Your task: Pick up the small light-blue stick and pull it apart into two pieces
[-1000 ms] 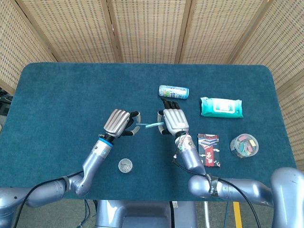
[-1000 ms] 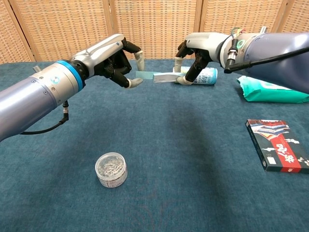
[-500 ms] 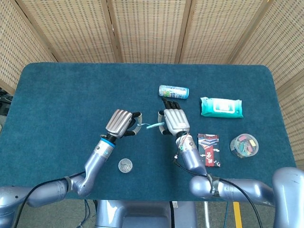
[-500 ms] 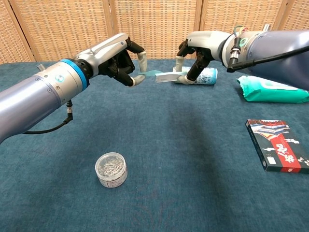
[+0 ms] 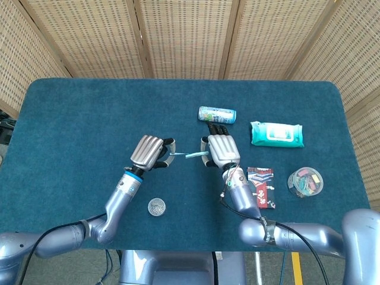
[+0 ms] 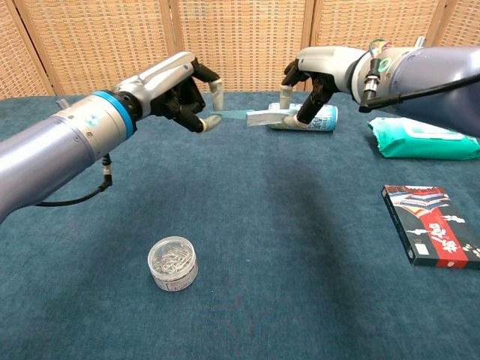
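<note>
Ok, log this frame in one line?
phase: pulling apart | left robot hand: pinches one end | right robot hand: pinches other end | small light-blue stick: aloft, not visibly separated

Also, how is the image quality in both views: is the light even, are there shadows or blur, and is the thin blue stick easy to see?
Head view: even, soft light, sharp, no glare; the light-blue stick is a thin sliver between the left hand and right hand. Chest view: a soft shadow on the table beneath the hands, and the stick shows larger against the cloth.

Both arms reach forward, raised; left hand point(image 6: 186, 91) and right hand point(image 6: 309, 84) face each other, fingers curled in pinches.
</note>
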